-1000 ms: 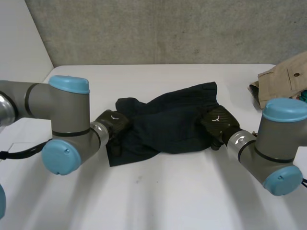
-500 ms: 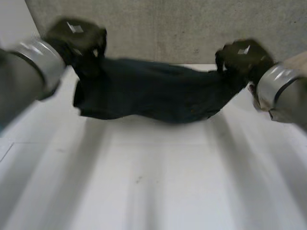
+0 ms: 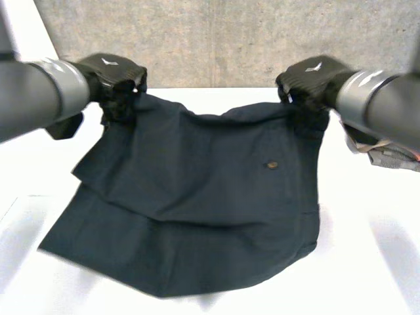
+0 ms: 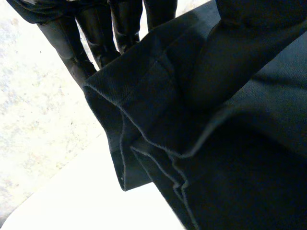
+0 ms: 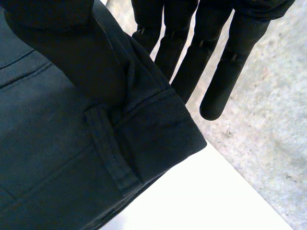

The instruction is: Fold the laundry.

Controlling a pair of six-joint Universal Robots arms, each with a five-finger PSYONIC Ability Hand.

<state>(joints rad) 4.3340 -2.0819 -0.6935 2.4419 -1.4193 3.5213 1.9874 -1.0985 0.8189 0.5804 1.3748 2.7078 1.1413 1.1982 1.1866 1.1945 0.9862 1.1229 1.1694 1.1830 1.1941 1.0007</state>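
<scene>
white table [image 3: 367, 262], concrete wall [image 3: 216, 39] behind. item: dark navy shorts [image 3: 197, 197], hanging below both hands. left hand [image 3: 111, 75]: pinching one leg-hem corner. right hand [image 3: 312, 79]: pinching a waistband corner. handling: keep top edge taut, level; lower evenly, lay flat.

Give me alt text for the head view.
The left hand and right hand each pinch a top corner of a dark garment, holding it spread wide over the white table. A beige cloth lies under the right arm.
</scene>
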